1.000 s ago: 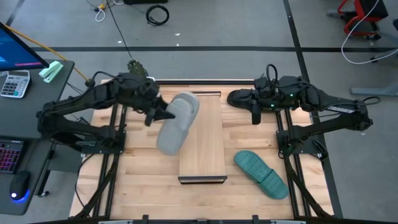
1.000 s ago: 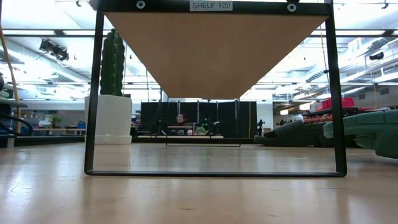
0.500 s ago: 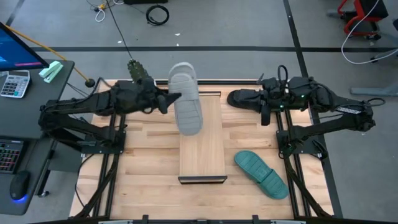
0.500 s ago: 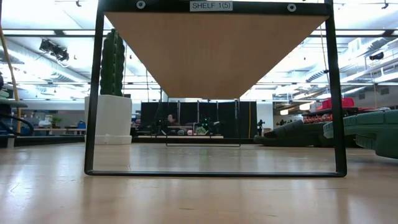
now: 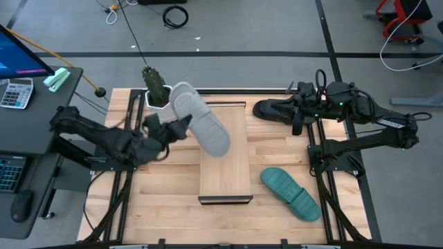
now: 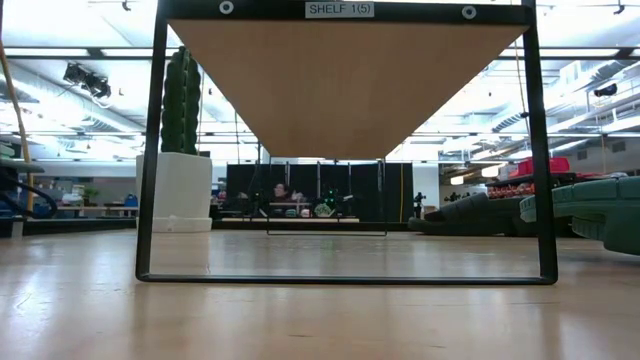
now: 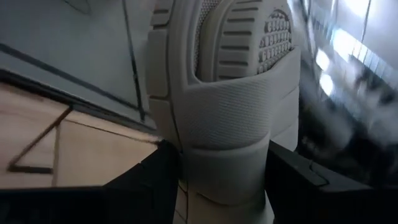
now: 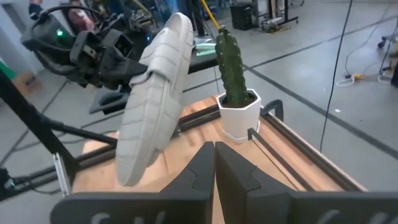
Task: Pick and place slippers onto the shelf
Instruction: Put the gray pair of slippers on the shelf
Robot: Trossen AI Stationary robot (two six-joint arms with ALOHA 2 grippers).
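Grey slipper in left claw, above shelf

Since a second ago the left gripper pulls back toward the table's left side, its arm folding lower, and the light grey slipper it clamps swings from lying off the shelf's left edge, through pointing straight along it, to slanting across its far left corner. The slipper now seems lifted and tilted on edge, though its height is hard to judge. The right gripper shifts slightly rightward beside the black slipper.
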